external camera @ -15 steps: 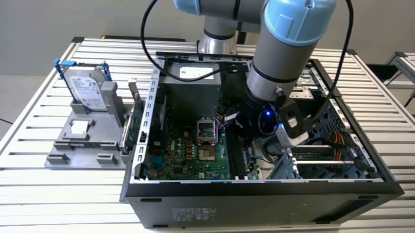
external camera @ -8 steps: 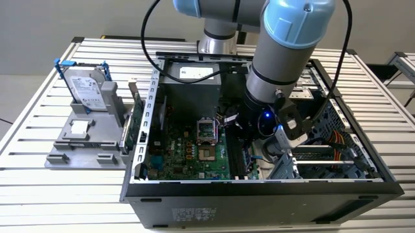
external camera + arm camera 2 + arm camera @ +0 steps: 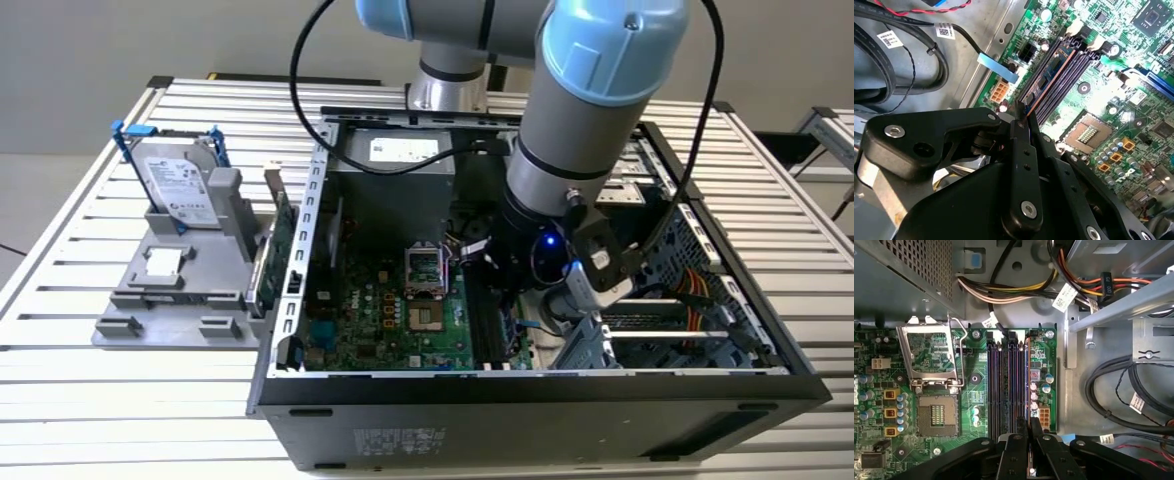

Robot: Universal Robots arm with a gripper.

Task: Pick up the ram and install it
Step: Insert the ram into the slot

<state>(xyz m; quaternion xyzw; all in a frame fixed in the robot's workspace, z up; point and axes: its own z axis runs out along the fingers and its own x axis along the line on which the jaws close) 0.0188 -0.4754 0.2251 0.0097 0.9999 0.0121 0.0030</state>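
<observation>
The gripper (image 3: 1026, 117) has its jaws closed thin on the ram (image 3: 1046, 82), set over the motherboard (image 3: 974, 365) slots; slight misalignment could jam it.

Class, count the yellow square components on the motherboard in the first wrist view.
3, in line beside the processor socket: one component, another, a third. The tool may hide more.
</observation>
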